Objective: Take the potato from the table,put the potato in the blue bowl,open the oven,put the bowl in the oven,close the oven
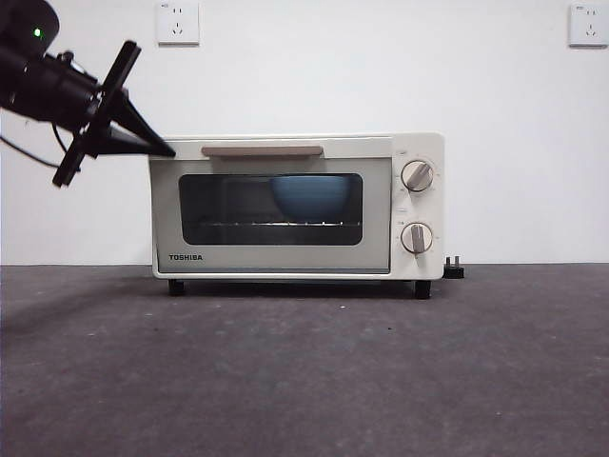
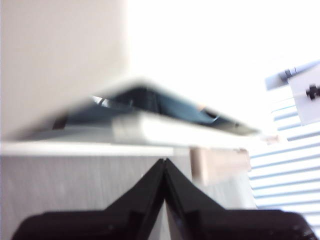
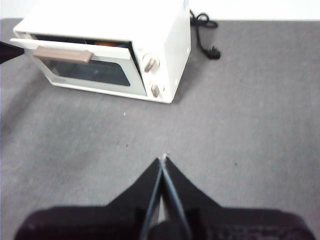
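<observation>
The only readable text was the brand name TOSHIBA, printed in small dark capitals on the oven, at the lower left corner of its door below the glass. Markings ringing the oven's two knobs were too small to read.

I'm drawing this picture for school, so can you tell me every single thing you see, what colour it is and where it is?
oven: one, cream-white, back middle of the table, door nearly shut
blue bowl: one, light blue, on the oven's rack
table: one, dark grey
power cord and plug: one, black, on table behind oven
wall sockets: two, white, high on wall
left gripper: one, black, shut, at the door's upper left corner
right gripper: one, black, shut, above bare table
</observation>
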